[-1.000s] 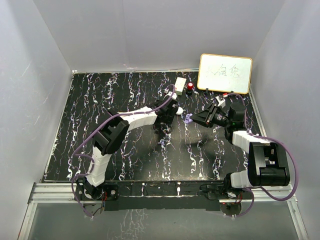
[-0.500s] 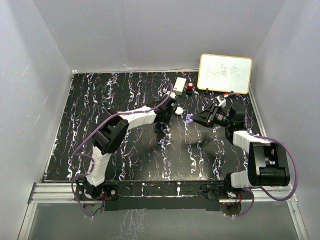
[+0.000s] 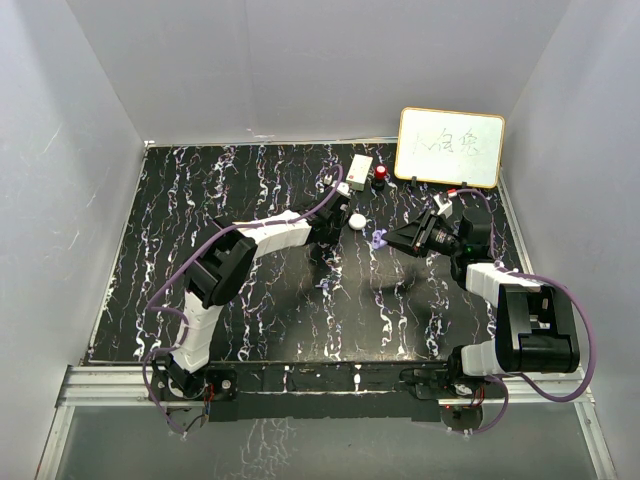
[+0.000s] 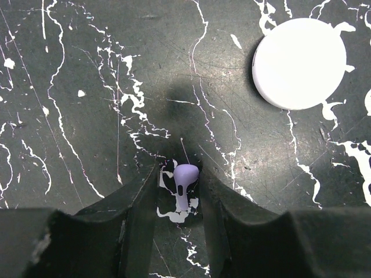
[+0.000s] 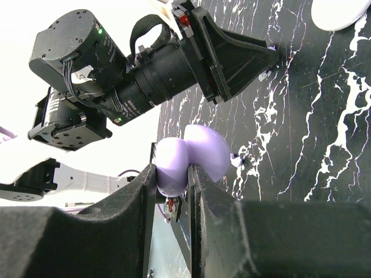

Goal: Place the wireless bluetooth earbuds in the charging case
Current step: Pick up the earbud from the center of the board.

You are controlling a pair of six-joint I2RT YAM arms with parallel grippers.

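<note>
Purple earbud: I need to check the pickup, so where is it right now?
Left wrist view, bottom centre: the earbud sits between the left fingers over the black table, with the white puck up to the right.

Left hand (image 3: 320, 250) low over the black marbled table (image 3: 200, 220); its grip is not readable from here. White round puck (image 3: 356, 221) just off its right side, not touching. Right hand (image 3: 389, 239) points toward the left hand, lilac charging case (image 3: 377, 238) at its fingertips. Well beyond both hands: white box (image 3: 361, 167), small red thing (image 3: 381, 175), whiteboard (image 3: 450, 147).
</note>
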